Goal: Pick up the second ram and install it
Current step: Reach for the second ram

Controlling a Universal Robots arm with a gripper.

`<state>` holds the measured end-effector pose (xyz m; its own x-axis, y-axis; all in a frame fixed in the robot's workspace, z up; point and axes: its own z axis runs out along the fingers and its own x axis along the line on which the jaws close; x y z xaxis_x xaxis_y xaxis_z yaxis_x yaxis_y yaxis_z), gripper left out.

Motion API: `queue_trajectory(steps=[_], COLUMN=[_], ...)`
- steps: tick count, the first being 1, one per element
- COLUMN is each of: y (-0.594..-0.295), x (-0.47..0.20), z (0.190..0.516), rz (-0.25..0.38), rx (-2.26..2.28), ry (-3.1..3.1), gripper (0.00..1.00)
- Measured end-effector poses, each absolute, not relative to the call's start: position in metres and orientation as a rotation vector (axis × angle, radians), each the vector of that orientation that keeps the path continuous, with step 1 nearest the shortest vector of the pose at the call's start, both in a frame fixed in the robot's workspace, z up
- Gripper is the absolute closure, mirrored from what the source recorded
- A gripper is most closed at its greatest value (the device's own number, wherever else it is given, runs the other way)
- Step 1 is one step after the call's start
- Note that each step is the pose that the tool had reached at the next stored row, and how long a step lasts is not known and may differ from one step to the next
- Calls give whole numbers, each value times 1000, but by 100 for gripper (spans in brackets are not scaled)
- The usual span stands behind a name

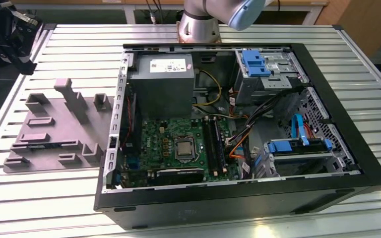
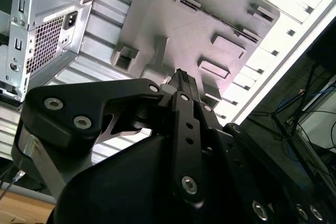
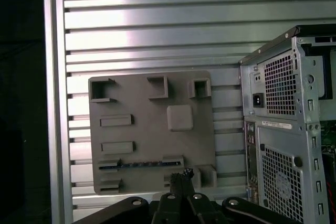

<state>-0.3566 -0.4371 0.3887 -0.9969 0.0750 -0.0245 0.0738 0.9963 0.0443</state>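
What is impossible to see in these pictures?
The second ram: in the first wrist view only one thin edge shows; the grey tray hides the rest.
The motherboard slots: in the exterior view too small to tell whether any is filled.
Part of the grey tray: in the second wrist view the tool covers it.

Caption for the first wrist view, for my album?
Shut gripper hovers near the ram stick in the grey tray.

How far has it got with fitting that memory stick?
Nothing looks done yet: the second ram lies in the grey tray. The pincer, shut and empty, hangs over the tray near it. Lifting it and seating it in the motherboard slots remain.
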Motion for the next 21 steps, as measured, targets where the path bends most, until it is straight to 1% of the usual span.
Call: queue_trajectory(steps=[21], y=[-437], x=[-396], z=[387], rz=[68], rx=[116], ry=[3113], gripper=[89])
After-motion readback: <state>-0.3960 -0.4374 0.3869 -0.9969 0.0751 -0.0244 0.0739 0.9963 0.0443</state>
